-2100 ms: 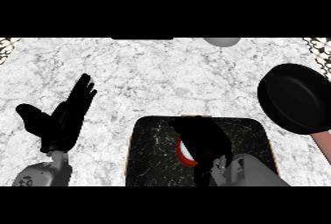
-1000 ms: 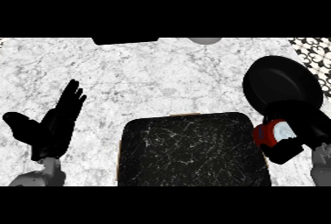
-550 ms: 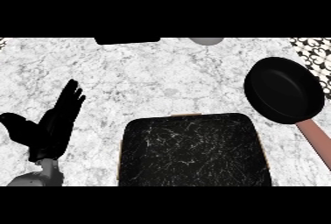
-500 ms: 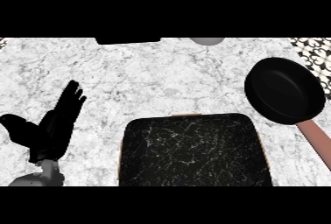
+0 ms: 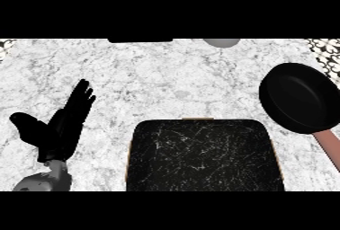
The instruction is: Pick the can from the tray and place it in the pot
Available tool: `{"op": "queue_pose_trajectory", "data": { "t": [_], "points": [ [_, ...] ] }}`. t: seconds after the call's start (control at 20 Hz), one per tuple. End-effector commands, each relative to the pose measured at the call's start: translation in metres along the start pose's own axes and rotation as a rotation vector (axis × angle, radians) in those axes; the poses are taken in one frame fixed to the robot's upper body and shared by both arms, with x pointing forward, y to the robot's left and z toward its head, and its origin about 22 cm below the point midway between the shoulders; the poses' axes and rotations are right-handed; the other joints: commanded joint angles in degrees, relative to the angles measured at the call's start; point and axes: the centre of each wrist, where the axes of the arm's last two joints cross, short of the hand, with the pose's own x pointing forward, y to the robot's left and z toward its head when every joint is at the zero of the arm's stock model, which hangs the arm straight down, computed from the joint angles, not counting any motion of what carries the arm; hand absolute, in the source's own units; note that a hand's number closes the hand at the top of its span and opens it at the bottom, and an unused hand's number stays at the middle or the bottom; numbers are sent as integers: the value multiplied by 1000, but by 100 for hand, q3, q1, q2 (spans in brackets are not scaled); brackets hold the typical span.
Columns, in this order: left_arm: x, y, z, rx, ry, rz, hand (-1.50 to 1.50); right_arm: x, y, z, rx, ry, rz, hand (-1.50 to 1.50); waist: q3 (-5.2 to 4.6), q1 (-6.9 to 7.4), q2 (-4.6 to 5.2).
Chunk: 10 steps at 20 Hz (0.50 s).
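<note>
A dark marbled tray (image 5: 203,155) with a thin wooden rim lies at the lower middle of the counter, and nothing shows on it. The black pot (image 5: 302,98), shallow with a pinkish handle (image 5: 329,146), sits at the right edge; its inside looks plain black and no can shows in it. No red can is in view anywhere. My left hand (image 5: 60,126) rests open at the lower left, fingers up, well left of the tray. My right hand does not show.
The counter is white marble. A dark flat object (image 5: 139,40) and a grey round thing (image 5: 221,42) sit at the far edge, cut off by the view. Patterned tile (image 5: 324,47) shows at the top corners.
A second ago my right hand held the red can just beside the pot at the right. Since then both the hand and the can have left the view. The left hand stays put.
</note>
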Motion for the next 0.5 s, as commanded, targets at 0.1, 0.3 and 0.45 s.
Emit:
{"op": "queue_pose_trajectory", "data": {
  "t": [0.1,0.3,0.45],
  "points": [
    [8,-15,2,-37,-16,-15,0,36,-23,-14,-44,-35,-81,150,-2,204,36],
    [4,0,2,-45,-11,-20,0,62,-28,-33,-7,10,-79,150,-5,254,45],
    [6,2,-17,-46,-19,-6,0,61,-9,-48,-5,47,-116,150,-2,239,55]
  ]
}}
